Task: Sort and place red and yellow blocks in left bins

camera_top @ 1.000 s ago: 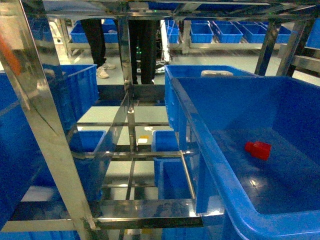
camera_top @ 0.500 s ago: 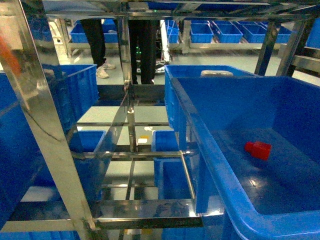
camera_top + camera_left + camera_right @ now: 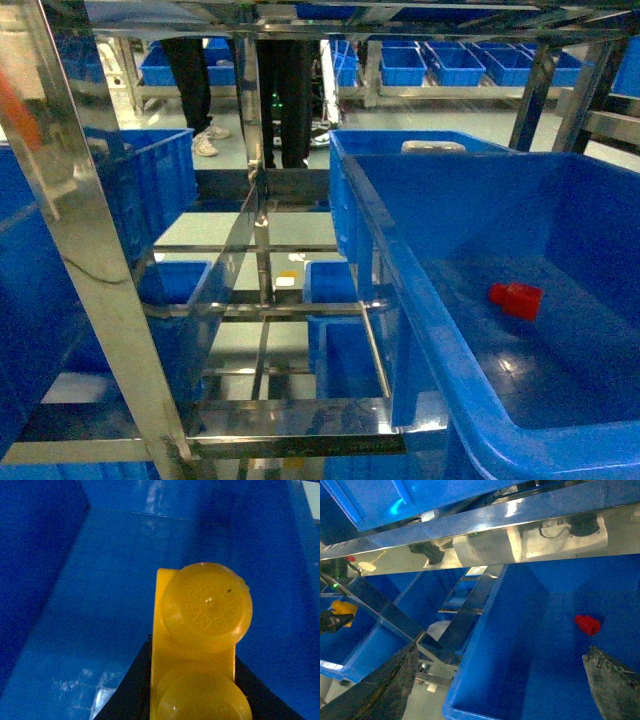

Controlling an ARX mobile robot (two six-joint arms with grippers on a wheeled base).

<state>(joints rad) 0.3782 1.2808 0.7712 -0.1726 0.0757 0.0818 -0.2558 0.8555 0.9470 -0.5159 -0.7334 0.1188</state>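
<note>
My left gripper (image 3: 192, 682) is shut on the yellow block (image 3: 200, 630), its two round studs facing the camera and dark fingers (image 3: 135, 680) on either side. It hangs inside a deep blue bin (image 3: 90, 605), above the floor. The red block (image 3: 516, 299) lies on the floor of the big blue crate (image 3: 420, 300) on the right of the head view. In the right wrist view my right gripper (image 3: 501, 655) stands open above that crate, with the red block (image 3: 587, 624) just beyond its right finger. Far left in that view is the held yellow block (image 3: 342, 608). Neither gripper shows in the head view.
Shiny steel rack posts (image 3: 95, 260) and crossbars (image 3: 290, 410) stand between the bins. Another blue bin (image 3: 150, 180) sits on the left, more lie on the level below (image 3: 180, 285). A person's legs (image 3: 285, 90) stand behind the rack.
</note>
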